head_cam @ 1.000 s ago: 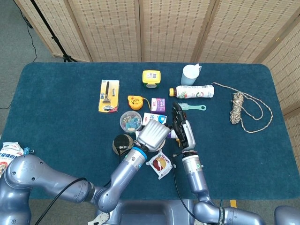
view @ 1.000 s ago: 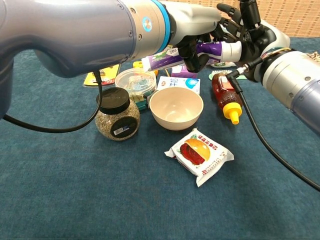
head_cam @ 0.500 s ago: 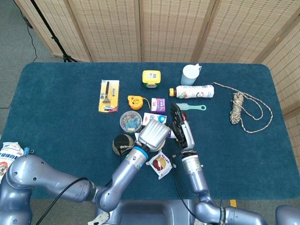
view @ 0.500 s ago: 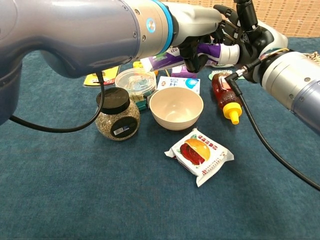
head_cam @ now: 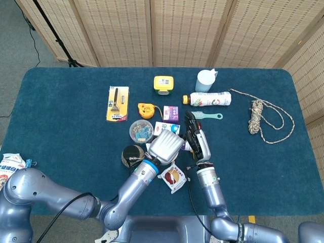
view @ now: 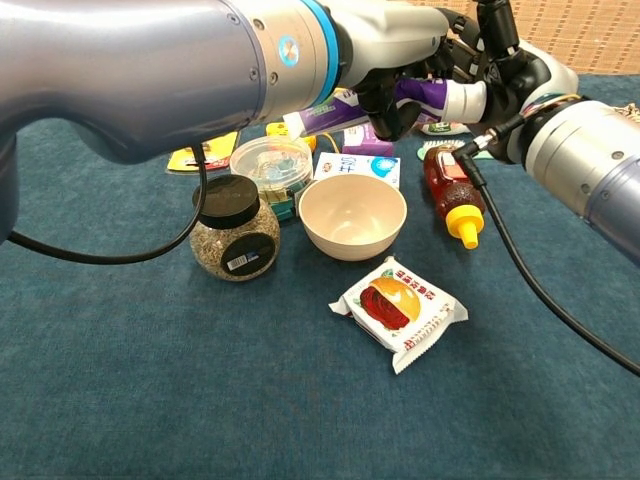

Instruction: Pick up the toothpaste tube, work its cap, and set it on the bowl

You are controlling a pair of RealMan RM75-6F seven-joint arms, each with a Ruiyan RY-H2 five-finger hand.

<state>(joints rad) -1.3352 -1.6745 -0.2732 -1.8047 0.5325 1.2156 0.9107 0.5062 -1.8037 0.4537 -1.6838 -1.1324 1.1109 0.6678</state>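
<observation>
Aloft, toothpaste tube (view: pixel 345 108) in left hand (view: pixel 392 40), right hand (view: pixel 500 68) at cap (view: pixel 468 100).

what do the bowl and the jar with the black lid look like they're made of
Bowl: likely matte plastic or a bamboo-fibre mix; cream, opaque, thin even rim, no glaze shine, though ceramic can't be ruled out.
Jar: clear glass or hard clear plastic; the speckled contents show through its rounded, glossy wall. Its black lid looks like smooth plastic.
</observation>
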